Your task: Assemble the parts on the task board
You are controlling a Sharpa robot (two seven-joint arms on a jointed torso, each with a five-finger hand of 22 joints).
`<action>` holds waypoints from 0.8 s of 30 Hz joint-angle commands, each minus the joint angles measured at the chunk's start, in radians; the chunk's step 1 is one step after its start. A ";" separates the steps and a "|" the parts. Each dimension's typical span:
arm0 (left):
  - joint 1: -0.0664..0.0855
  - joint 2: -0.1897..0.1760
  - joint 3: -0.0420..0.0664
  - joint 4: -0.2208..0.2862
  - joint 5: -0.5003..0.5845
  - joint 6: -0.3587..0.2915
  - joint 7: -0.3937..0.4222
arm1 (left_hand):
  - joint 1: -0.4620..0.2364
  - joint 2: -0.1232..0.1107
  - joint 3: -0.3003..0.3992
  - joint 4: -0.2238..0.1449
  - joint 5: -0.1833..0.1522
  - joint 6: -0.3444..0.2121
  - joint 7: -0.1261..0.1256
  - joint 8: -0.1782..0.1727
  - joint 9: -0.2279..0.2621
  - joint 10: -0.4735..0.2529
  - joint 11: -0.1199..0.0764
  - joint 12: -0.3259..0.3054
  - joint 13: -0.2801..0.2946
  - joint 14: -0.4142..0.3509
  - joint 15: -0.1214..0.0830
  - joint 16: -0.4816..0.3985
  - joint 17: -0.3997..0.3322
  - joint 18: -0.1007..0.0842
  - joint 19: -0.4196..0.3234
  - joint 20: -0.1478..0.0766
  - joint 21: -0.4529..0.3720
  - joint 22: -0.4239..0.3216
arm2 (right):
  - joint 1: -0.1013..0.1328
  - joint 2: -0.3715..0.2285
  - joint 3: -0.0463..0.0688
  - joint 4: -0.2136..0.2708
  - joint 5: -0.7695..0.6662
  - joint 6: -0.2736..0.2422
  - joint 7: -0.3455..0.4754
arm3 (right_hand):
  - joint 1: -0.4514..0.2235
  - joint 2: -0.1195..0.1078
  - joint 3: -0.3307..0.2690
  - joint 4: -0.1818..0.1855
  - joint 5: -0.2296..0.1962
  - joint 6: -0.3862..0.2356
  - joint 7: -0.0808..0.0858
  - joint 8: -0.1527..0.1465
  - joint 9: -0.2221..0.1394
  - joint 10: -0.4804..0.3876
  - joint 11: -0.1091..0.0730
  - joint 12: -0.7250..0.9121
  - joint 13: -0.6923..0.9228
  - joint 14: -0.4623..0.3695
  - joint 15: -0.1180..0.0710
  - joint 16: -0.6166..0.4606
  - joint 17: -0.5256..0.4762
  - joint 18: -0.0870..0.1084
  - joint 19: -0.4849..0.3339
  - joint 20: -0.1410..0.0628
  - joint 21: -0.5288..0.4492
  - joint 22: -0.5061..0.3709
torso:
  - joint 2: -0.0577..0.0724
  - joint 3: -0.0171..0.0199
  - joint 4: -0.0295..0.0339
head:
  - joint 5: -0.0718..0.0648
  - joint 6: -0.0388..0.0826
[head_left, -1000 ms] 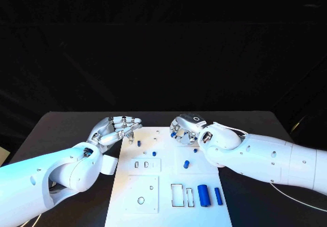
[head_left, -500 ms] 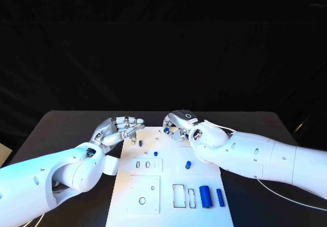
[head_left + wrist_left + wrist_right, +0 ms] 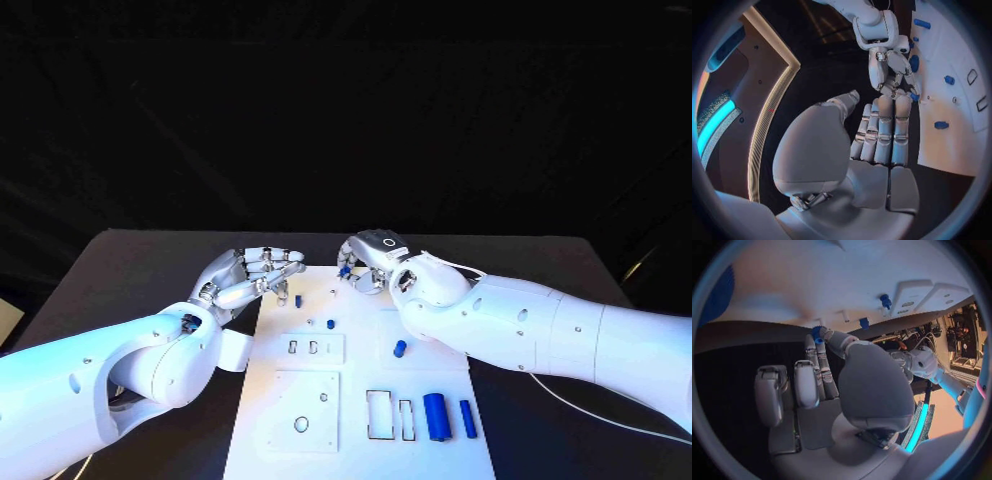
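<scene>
The white task board [image 3: 361,385] lies in the middle of the table. My right hand [image 3: 372,262] hovers over its far edge and pinches a small blue part [image 3: 343,270] between thumb and fingertip; the right wrist view shows that blue part [image 3: 817,333] at the fingertips. My left hand [image 3: 257,275] sits at the board's far left corner with its fingers held out nearly straight and nothing in them. Beside it a blue peg [image 3: 297,300] stands in the board. In the left wrist view the right hand [image 3: 892,65] nearly meets my left fingertips [image 3: 892,102].
On the board lie a short blue piece [image 3: 329,324], another [image 3: 400,348], a thick blue cylinder [image 3: 436,417] and a thin blue bar [image 3: 467,418]. A slotted plate [image 3: 310,347], a plate with an oval hole [image 3: 302,410] and rectangular frames [image 3: 376,414] lie nearer to me.
My right hand has carried the blue part leftward and farther along the board's far edge, toward the left hand. The left hand has stayed where it was.
</scene>
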 commanded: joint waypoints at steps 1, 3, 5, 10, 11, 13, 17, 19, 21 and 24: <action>0.002 0.002 0.001 0.004 0.005 0.016 0.008 | -0.007 0.005 0.004 0.000 -0.003 0.002 -0.007 0.004 0.001 -0.009 0.000 -0.001 0.001 0.008 0.002 0.007 0.001 -0.006 0.008 -0.001 0.006 0.001 | 0.000 0.006 0.000 -0.006 -0.003 0.006 0.011 | 0.007 0.016 0.002 -0.007 0.004 -0.003 0.005 0.005 0.001 0.016 -0.017 0.002 0.001 0.040 -0.002 0.003 -0.002 -0.015 0.045 -0.006 0.004 0.168 | 0.003 -0.0028 0.0032 | -0.001 -0.001; 0.003 0.003 0.001 0.004 0.005 0.016 0.008 | -0.007 0.005 0.004 0.000 -0.003 0.002 -0.007 0.004 0.001 -0.009 0.000 -0.001 0.001 0.008 0.002 0.007 0.001 -0.006 0.008 -0.001 0.006 0.001 | -0.001 0.009 0.000 -0.008 -0.002 0.007 0.012 | 0.007 0.016 0.002 -0.007 0.004 -0.003 0.005 0.005 0.001 0.016 -0.017 0.002 0.001 0.040 -0.002 0.003 -0.002 -0.015 0.045 -0.006 0.004 0.168 | 0.003 -0.0028 0.0023 | 0.000 -0.002; 0.003 0.002 0.001 0.003 0.005 0.015 0.008 | -0.007 0.005 0.004 0.000 -0.003 0.002 -0.007 0.004 0.001 -0.009 0.000 -0.001 0.001 0.008 0.002 0.007 0.001 -0.006 0.008 -0.001 0.006 0.001 | -0.001 0.011 0.000 -0.009 -0.001 0.008 0.013 | 0.007 0.016 0.002 -0.007 0.004 -0.003 0.005 0.005 0.001 0.016 -0.017 0.002 0.001 0.040 -0.002 0.003 -0.002 -0.015 0.045 -0.006 0.004 0.168 | 0.002 -0.0025 0.0018 | 0.002 -0.003; 0.004 0.003 0.001 0.001 0.005 0.015 0.008 | -0.007 0.005 0.004 0.000 -0.003 0.002 -0.007 0.004 0.001 -0.009 0.000 -0.001 0.001 0.008 0.002 0.007 0.001 -0.006 0.008 -0.001 0.006 0.001 | -0.001 0.015 0.000 -0.011 0.002 0.010 0.015 | 0.006 0.016 0.003 -0.007 0.004 -0.005 0.005 0.004 0.002 0.014 -0.016 0.002 0.000 0.040 -0.002 0.003 -0.002 -0.015 0.044 -0.006 0.004 0.167 | 0.001 -0.0024 0.0023 | 0.003 -0.004; 0.004 0.003 0.001 0.001 0.005 0.015 0.008 | -0.007 0.005 0.004 0.000 -0.003 0.002 -0.007 0.004 0.001 -0.009 0.000 -0.001 0.001 0.008 0.002 0.007 0.001 -0.006 0.008 -0.001 0.006 0.001 | -0.001 0.015 0.000 -0.010 0.003 0.011 0.016 | 0.006 0.015 0.002 -0.007 0.004 -0.006 0.006 0.004 0.002 0.014 -0.016 0.001 0.000 0.040 -0.001 0.004 -0.001 -0.015 0.044 -0.005 0.004 0.167 | 0.001 -0.0023 0.0022 | 0.004 -0.005; 0.005 0.003 0.001 0.001 0.005 0.015 0.008 | -0.007 0.005 0.004 0.000 -0.003 0.002 -0.007 0.004 0.001 -0.009 0.000 -0.001 0.001 0.008 0.002 0.007 0.001 -0.006 0.008 -0.001 0.006 0.001 | -0.001 0.015 0.000 -0.010 0.004 0.013 0.016 | 0.006 0.015 0.002 -0.007 0.004 -0.006 0.006 0.004 0.002 0.014 -0.016 0.001 0.000 0.040 -0.001 0.004 -0.001 -0.015 0.044 -0.005 0.004 0.167 | 0.002 -0.0023 0.0018 | 0.005 -0.004; 0.005 0.003 0.001 0.000 0.005 0.015 0.007 | -0.007 0.005 0.005 -0.002 -0.003 0.001 -0.007 0.004 0.001 -0.010 0.001 -0.001 0.001 0.008 0.002 0.008 0.001 -0.006 0.006 0.000 0.008 0.002 | -0.001 0.017 0.000 -0.012 0.005 0.024 0.017 | 0.004 0.014 0.002 -0.007 0.004 -0.007 0.006 0.003 0.003 0.012 -0.015 0.001 0.000 0.040 -0.001 0.004 -0.002 -0.014 0.043 -0.005 0.003 0.165 | 0.002 -0.0019 0.0013 | 0.007 -0.004; 0.005 0.003 0.001 0.000 0.005 0.015 0.007 | -0.007 0.005 0.005 -0.002 -0.003 0.001 -0.007 0.004 0.001 -0.010 0.001 -0.001 0.001 0.008 0.002 0.008 0.001 -0.006 0.006 0.000 0.008 0.002 | -0.001 0.018 0.000 -0.015 0.005 0.031 0.017 | 0.001 0.012 0.002 -0.006 0.004 -0.011 0.007 0.002 0.004 0.009 -0.014 0.000 0.000 0.039 0.000 0.003 -0.004 -0.014 0.043 -0.004 0.003 0.165 | 0.001 -0.0025 0.0009 | 0.005 -0.006; 0.005 0.004 0.001 -0.001 0.005 0.015 0.007 | -0.007 0.005 0.005 -0.002 -0.003 0.001 -0.007 0.004 0.001 -0.010 0.001 -0.001 0.001 0.008 0.002 0.008 0.001 -0.006 0.006 0.000 0.008 0.002 | -0.001 0.018 0.000 -0.014 0.005 0.036 0.017 | -0.002 0.011 0.001 -0.006 0.004 -0.013 0.008 0.001 0.005 0.007 -0.013 0.000 -0.001 0.039 0.001 0.003 -0.004 -0.014 0.042 -0.003 0.002 0.164 | 0.002 -0.0028 0.0013 | 0.005 -0.006; 0.005 0.004 0.001 -0.002 0.005 0.015 0.007 | -0.007 0.005 0.005 -0.002 -0.003 0.001 -0.007 0.004 0.001 -0.010 0.001 -0.001 0.001 0.008 0.002 0.008 0.001 -0.006 0.006 0.000 0.008 0.002 | -0.001 0.018 0.000 -0.010 0.006 0.041 0.018 | -0.003 0.009 0.001 -0.006 0.004 -0.014 0.008 0.001 0.005 0.006 -0.013 0.000 -0.001 0.039 0.002 0.003 -0.005 -0.014 0.042 -0.003 0.002 0.164 | 0.002 -0.0023 0.0016 | 0.006 -0.006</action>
